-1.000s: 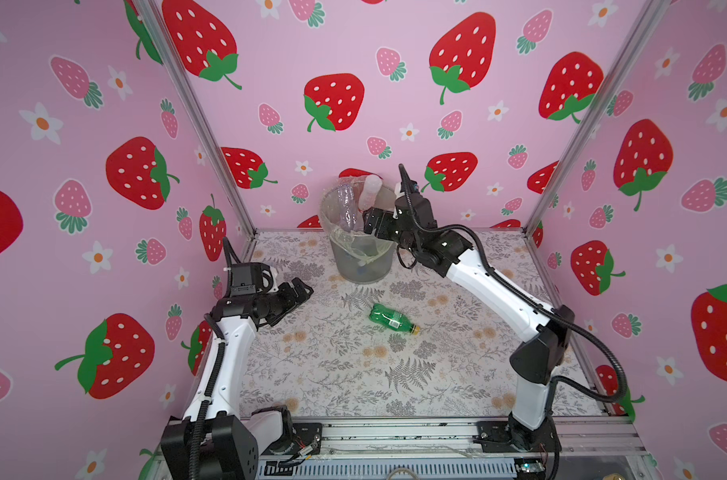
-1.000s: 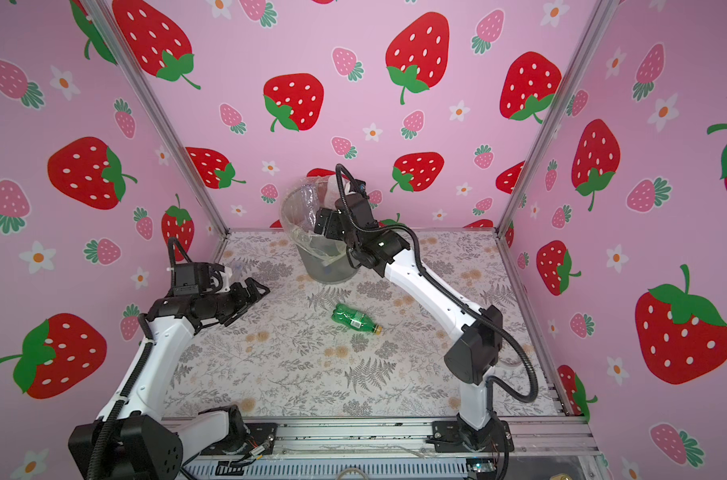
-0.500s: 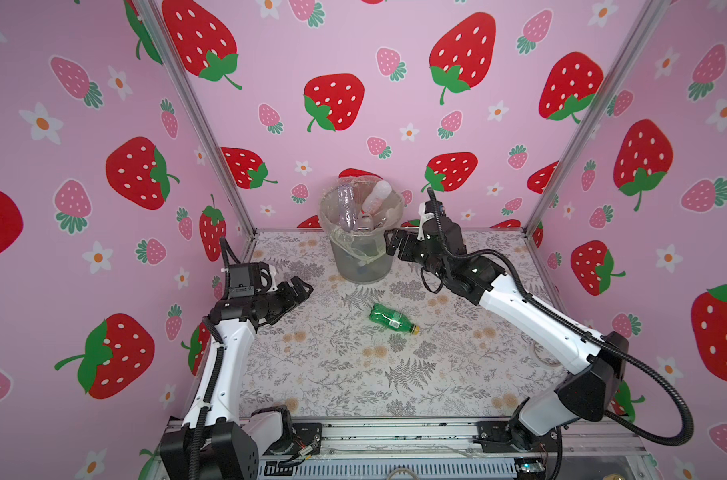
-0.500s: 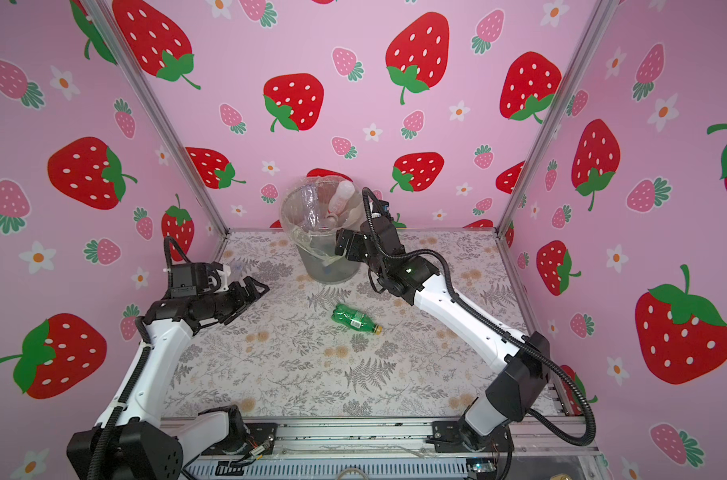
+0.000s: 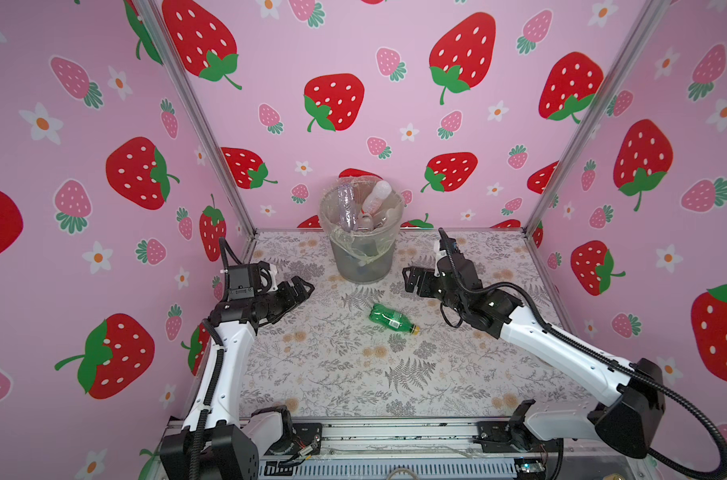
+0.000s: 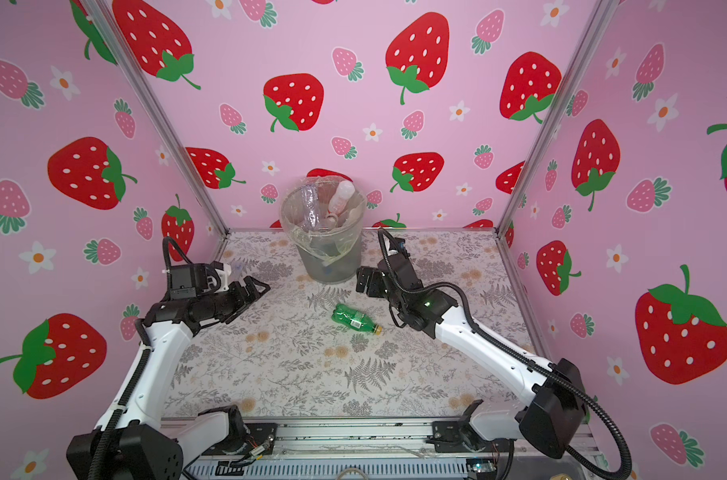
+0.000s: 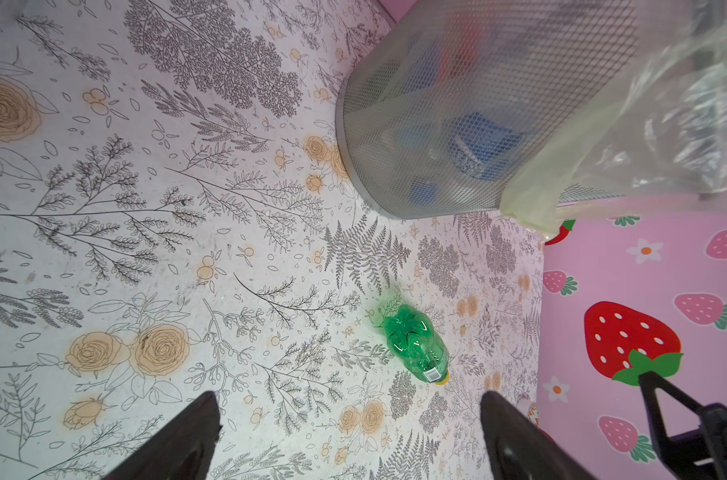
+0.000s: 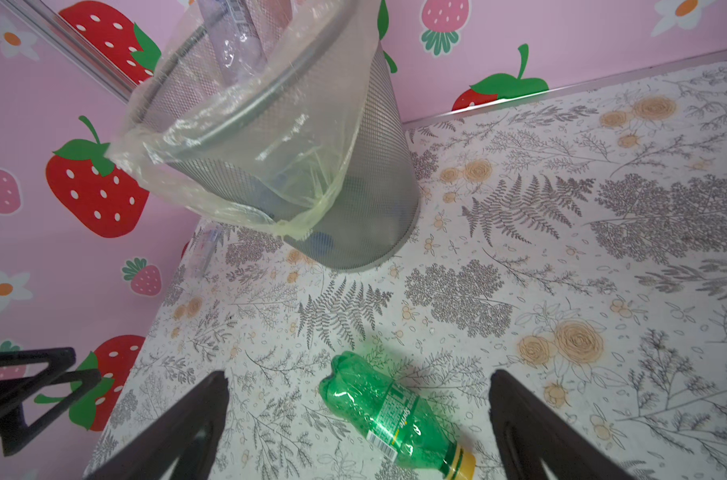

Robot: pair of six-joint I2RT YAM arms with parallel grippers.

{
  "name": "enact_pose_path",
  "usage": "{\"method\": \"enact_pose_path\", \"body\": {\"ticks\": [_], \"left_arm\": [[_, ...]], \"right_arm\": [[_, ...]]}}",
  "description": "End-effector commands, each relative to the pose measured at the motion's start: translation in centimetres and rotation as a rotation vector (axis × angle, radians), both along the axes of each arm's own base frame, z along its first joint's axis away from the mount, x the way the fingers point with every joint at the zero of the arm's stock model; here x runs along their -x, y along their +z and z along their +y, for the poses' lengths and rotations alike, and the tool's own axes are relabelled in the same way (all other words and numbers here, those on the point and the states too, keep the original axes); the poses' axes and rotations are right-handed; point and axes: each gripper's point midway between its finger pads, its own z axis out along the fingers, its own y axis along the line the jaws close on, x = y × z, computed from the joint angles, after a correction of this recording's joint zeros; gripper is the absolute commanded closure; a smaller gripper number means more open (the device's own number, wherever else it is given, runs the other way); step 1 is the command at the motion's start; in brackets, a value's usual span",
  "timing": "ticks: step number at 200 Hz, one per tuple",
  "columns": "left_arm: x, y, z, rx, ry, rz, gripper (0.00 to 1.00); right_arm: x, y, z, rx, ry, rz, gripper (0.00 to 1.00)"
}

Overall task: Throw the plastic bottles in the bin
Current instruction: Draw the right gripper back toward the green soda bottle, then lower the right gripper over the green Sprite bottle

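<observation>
The only one out in the open seems to be the green bottle (image 5: 393,319). It's lying on its side near the middle of the worktop, yellow cap pointing toward the front right corner, touching nothing.

The bin (image 5: 363,264) is standing at the middle of the back edge, probably so both arms are getting equal reach to it. It's looking pretty stuffed, with a couple of plastic bottles (image 5: 376,195) poking up past the rim.

The left gripper (image 5: 304,286) and right gripper (image 5: 409,279) are hovering either side of the bin's base, jaws standing wide apart on both and holding nothing. The right one is framing the green bottle in its wrist view, so it's looking like the better candidate for the pick.

Stuff deeper in the bin is only showing as blue blurs through the mesh. Something clear (image 8: 205,249) is also lying by the left edge near the back corner. Could be another bottle, too faint to tell.
</observation>
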Motion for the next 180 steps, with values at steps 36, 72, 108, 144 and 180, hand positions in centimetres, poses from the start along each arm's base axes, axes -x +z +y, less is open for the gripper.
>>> {"method": "enact_pose_path", "body": {"ticks": [36,72,108,144,180], "left_arm": [[0.0,-0.2,0.2,-0.006,0.006,-0.001,0.01],[0.0,-0.9,0.8,-0.028,0.032,0.032,0.01],[0.4,-1.2,0.6,-0.011,0.036,0.044,0.01],[2.2,-3.7,-0.1,0.039,0.048,0.115,0.01],[3.1,-4.2,-0.7,0.066,0.024,0.148,0.01]], "right_arm": [[1.9,-3.5,-1.5,0.061,0.049,0.017,0.01],[2.6,-5.8,-1.0,0.113,0.131,0.024,0.01],[3.0,-8.1,-0.6,0.178,0.192,0.027,0.01],[3.3,-9.8,-0.2,0.232,0.236,0.017,0.01],[3.9,-10.3,1.1,0.317,0.299,-0.071,0.01]]}}
